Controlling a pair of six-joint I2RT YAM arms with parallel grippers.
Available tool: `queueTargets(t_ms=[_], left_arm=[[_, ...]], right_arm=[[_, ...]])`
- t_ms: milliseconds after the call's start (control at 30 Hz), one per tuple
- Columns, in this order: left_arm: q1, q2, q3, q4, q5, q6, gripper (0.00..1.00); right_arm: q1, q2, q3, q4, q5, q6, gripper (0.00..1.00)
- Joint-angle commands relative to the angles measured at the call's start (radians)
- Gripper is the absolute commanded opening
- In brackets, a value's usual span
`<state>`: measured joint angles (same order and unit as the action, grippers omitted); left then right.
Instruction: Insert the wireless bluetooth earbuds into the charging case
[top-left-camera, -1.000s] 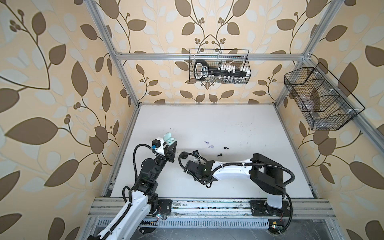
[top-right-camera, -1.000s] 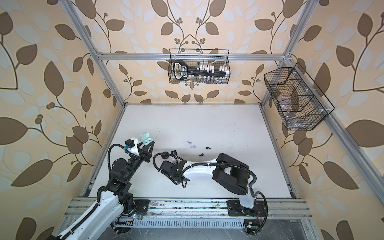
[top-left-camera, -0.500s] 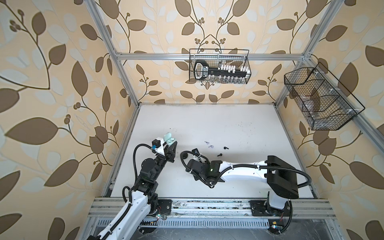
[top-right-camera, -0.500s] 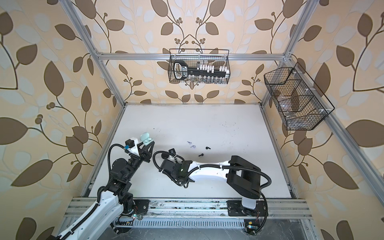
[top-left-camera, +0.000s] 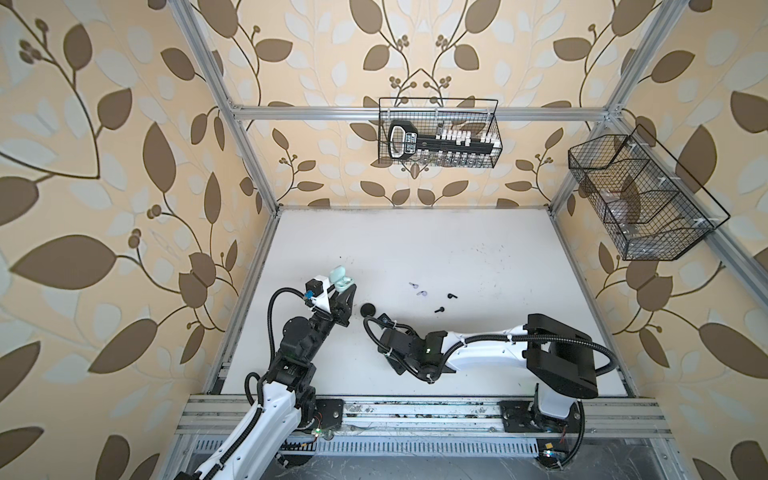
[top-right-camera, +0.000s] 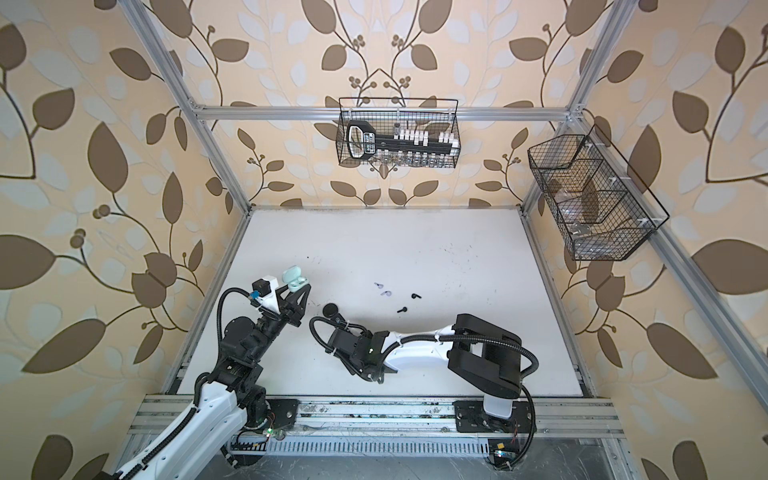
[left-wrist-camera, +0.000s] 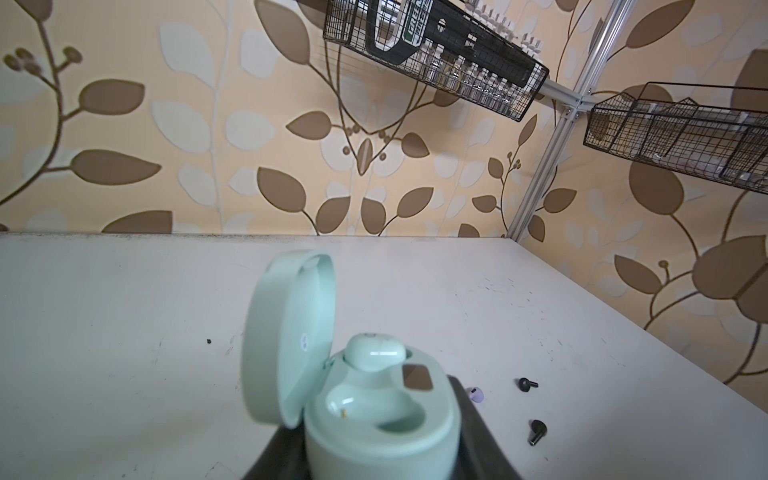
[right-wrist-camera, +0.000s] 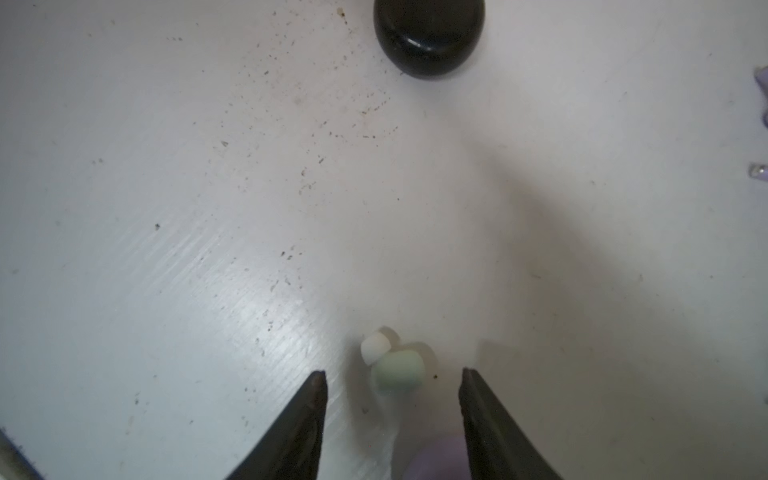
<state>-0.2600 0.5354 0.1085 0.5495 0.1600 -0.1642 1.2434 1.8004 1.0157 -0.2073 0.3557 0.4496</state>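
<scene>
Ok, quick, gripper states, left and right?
Left gripper: closed on the open mint-green plastic charging case.
Right gripper: open, pale mint earbud loose between its tips.

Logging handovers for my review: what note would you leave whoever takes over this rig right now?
Left gripper: shut on mint case, lid open.
Right gripper: open, fingers either side of the loose mint earbud on the table, not touching it.
Done: seated mint earbud in the case; second slot empty.
Left: seat the loose one. Two lilac earbuds and two black earbuds lie loose; black case is shut.
</scene>
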Motion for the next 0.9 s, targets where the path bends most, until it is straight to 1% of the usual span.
queueTargets(t_ms=[0, 67, 233, 533, 733, 867], left_arm=[[0.013, 0.004, 0.019, 0.053, 0.033, 0.009, 0.0], [0.013, 0.007, 0.021, 0.052, 0.035, 0.01, 0.0], [0.013, 0.002, 0.021, 0.05, 0.037, 0.009, 0.0], [0.013, -0.005, 0.024, 0.045, 0.042, 0.008, 0.0], [0.013, -0.007, 0.023, 0.042, 0.041, 0.009, 0.0], [0.013, -0.006, 0.021, 0.046, 0.038, 0.009, 0.0]], right_arm=[[-0.004, 0.003, -0.013, 0.033, 0.01, -0.071, 0.55], [-0.011, 0.005, -0.021, 0.038, -0.004, -0.08, 0.55], [-0.016, 0.003, -0.046, 0.062, -0.03, -0.11, 0.49], [-0.04, 0.02, -0.074, 0.098, -0.08, -0.117, 0.45], [-0.039, 0.032, -0.066, 0.09, -0.081, -0.114, 0.35], [-0.039, 0.045, -0.059, 0.08, -0.077, -0.111, 0.31]])
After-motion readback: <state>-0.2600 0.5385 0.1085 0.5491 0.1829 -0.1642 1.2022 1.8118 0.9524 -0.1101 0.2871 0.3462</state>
